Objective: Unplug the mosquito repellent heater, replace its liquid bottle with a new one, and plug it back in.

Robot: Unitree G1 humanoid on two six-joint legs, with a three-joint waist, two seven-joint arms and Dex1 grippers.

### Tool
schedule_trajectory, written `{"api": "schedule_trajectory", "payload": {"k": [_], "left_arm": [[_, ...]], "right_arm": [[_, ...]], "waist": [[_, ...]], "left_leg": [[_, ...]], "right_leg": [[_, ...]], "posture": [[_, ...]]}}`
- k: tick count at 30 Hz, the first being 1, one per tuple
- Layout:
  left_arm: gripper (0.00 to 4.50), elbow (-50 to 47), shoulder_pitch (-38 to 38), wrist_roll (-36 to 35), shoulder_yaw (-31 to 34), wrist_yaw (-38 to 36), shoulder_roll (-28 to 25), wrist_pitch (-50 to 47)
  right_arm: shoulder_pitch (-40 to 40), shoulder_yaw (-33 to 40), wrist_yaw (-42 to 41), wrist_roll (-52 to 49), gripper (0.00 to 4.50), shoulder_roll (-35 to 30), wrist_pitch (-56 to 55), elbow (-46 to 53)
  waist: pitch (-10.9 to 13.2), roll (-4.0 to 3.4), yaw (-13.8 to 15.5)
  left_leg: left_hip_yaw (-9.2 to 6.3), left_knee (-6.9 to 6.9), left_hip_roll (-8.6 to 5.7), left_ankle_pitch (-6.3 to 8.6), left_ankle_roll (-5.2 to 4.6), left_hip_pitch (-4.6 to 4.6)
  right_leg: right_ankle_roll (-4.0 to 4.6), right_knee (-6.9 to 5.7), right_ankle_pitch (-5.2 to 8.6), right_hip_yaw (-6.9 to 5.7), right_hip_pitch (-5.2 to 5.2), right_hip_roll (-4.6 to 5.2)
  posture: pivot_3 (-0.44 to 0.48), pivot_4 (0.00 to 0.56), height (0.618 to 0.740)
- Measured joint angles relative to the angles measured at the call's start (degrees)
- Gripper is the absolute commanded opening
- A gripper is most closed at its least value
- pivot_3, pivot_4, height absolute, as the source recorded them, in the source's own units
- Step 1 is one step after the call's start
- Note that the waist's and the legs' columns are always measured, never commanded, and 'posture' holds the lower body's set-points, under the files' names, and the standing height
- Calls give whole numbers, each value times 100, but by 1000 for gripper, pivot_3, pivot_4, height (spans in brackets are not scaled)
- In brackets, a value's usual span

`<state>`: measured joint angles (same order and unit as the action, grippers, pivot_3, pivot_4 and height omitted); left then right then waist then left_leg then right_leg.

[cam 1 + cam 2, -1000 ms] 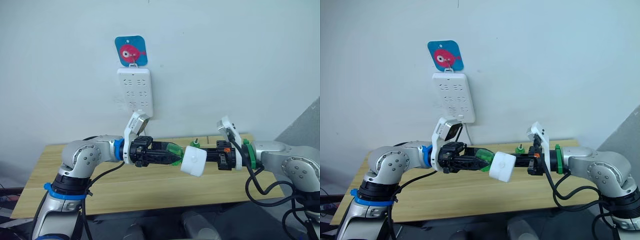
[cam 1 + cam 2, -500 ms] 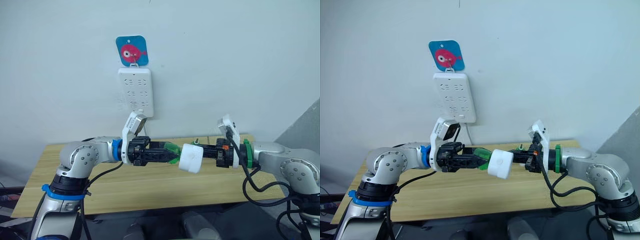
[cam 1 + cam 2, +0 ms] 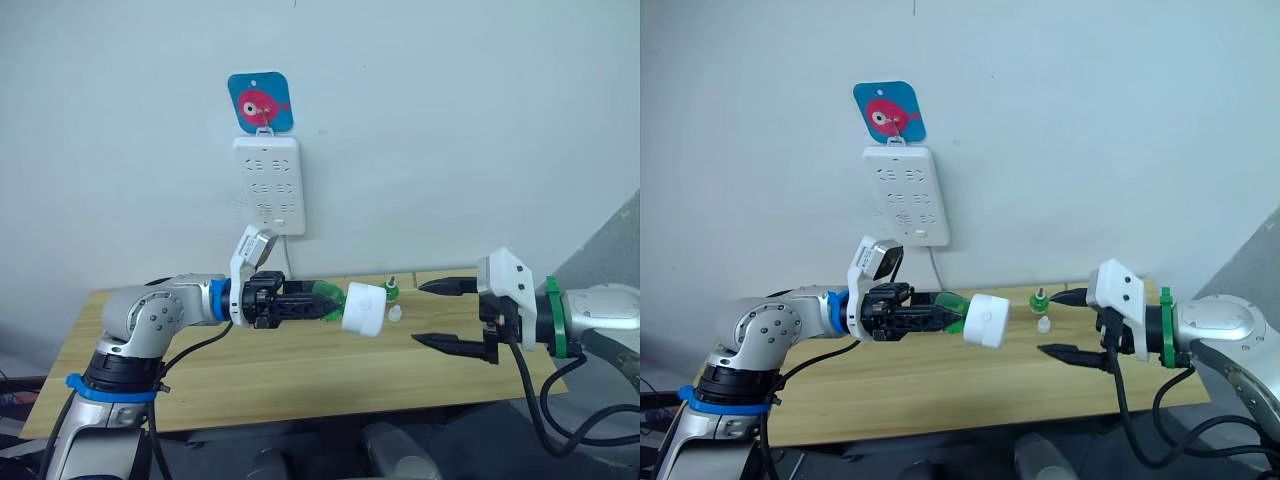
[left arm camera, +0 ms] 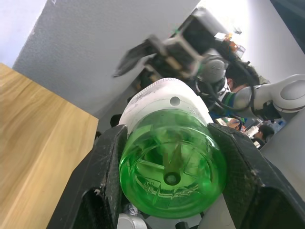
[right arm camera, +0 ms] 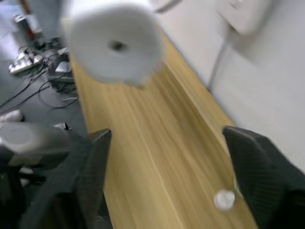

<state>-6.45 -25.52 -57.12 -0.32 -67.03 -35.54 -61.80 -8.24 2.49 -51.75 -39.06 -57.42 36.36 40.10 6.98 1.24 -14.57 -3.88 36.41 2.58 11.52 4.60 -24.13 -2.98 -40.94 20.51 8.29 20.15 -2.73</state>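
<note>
My left gripper (image 3: 318, 303) is shut on a green liquid bottle (image 3: 325, 299), held level above the table. The white mosquito repellent heater (image 3: 363, 309) sits on the bottle's far end. In the left wrist view the bottle's base (image 4: 171, 164) fills the gap between the black fingers (image 4: 107, 176), with the heater (image 4: 164, 98) beyond it. My right gripper (image 3: 418, 313) stands open a short way right of the heater, touching nothing. Its wrist view shows the heater's round face (image 5: 114, 45) ahead, beyond its spread fingers (image 5: 90, 167).
A white power strip (image 3: 268, 185) hangs on the wall under a fish sticker hook (image 3: 261, 102). A second green bottle (image 3: 391, 289) and a small white cap (image 3: 396, 313) stand on the wooden table (image 3: 300, 380) near its back edge.
My right gripper has opened wide and drawn back to the right. The left gripper still holds the bottle with the heater on it.
</note>
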Motion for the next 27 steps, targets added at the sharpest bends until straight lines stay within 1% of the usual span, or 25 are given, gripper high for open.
{"api": "schedule_trajectory", "payload": {"k": [5, 11, 14, 20, 27], "left_arm": [[2341, 33, -87, 85, -52, -17, 24, 5], [2341, 35, -140, 94, -41, -14, 68, 5], [2341, 43, -140, 110, 44, -4, 44, 5], [2341, 46, -140, 113, 134, -1, 62, 5], [2341, 25, -138, 111, 92, -5, 97, -2]], "right_arm": [[-225, -311, 40, 402, 3727, 190, -271, 161], [-625, -918, 261, 1068, 3727, 692, -457, 177], [-687, -1050, 303, 1146, 3727, 874, -426, 93], [-800, -1109, 291, 1133, 3727, 1035, -212, 63], [-739, -982, 185, 999, 3727, 1036, -55, 68]], "waist": [[0, 0, 2], [0, 0, 1], [0, 0, 6], [0, 0, 7], [0, 0, 10]], "left_leg": [[-1, 0, 0, 0, 0, 0], [-3, -1, 1, 0, 0, 0], [-5, -1, 0, 0, 0, -2], [-6, 0, 1, 0, 0, -1], [-8, 0, 1, 0, 0, -1]], "right_leg": [[0, -1, 0, 0, 1, 1], [0, -2, 0, -1, 1, 1], [0, -2, 0, -1, 1, 1], [0, -3, 0, -3, 0, 1], [0, -3, 0, -5, -1, 0]], "posture": [[-272, 52, 733], [-272, 52, 733], [-267, 54, 733], [-263, 53, 733], [-265, 54, 733]]}}
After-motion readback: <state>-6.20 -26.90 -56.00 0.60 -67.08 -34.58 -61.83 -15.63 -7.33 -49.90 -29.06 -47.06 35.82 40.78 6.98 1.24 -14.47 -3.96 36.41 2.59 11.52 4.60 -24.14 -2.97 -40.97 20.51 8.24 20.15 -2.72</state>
